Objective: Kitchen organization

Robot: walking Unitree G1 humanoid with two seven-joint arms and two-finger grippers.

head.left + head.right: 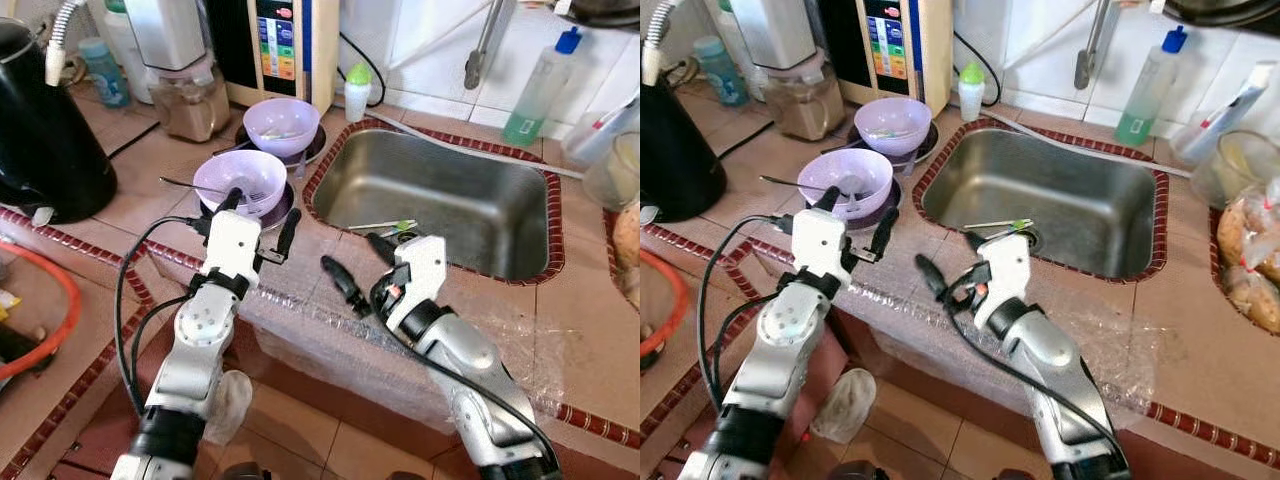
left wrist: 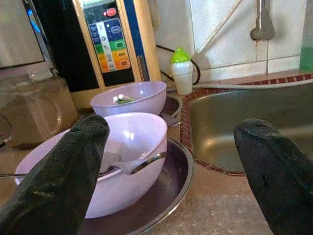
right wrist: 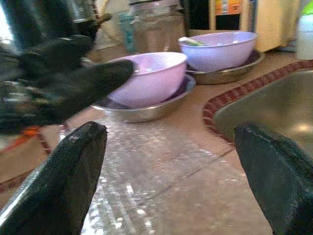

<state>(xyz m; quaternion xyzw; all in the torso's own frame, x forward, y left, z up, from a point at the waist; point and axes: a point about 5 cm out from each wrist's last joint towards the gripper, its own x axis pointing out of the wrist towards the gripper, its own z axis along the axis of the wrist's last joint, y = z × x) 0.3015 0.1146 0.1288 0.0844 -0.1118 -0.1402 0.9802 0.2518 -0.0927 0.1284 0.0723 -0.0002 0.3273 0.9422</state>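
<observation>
**Both grippers spread and holding nothing at the counter edge beside the sink**

Left gripper (image 1: 259, 222) raised over the tiled counter (image 1: 150, 160), fingers wide apart, nothing between them; it sits just in front of the near lilac bowl (image 1: 240, 180), not touching it. That bowl rests in a shallow steel dish (image 2: 161, 200), a spoon (image 2: 134, 165) lying inside it with its handle over the rim; a second lilac bowl (image 1: 282, 124) stands behind on its own steel dish, something small and green inside.

Right gripper (image 1: 352, 266) low over the counter's front edge, near the sink's front rim; fingers spread wide, empty; clear plastic film (image 1: 300, 320) covers the edge beneath it.

Steel sink (image 1: 440, 200) to the right of the bowls; a thin green-tipped utensil (image 1: 385, 226) lies in the basin near the front wall.

Behind: black kettle (image 1: 45, 130) at far left, a clear jar (image 1: 190, 100), a panelled appliance (image 1: 280, 40), a small white bottle with green cap (image 1: 357, 92), a green soap bottle (image 1: 540, 90) past the sink.
</observation>
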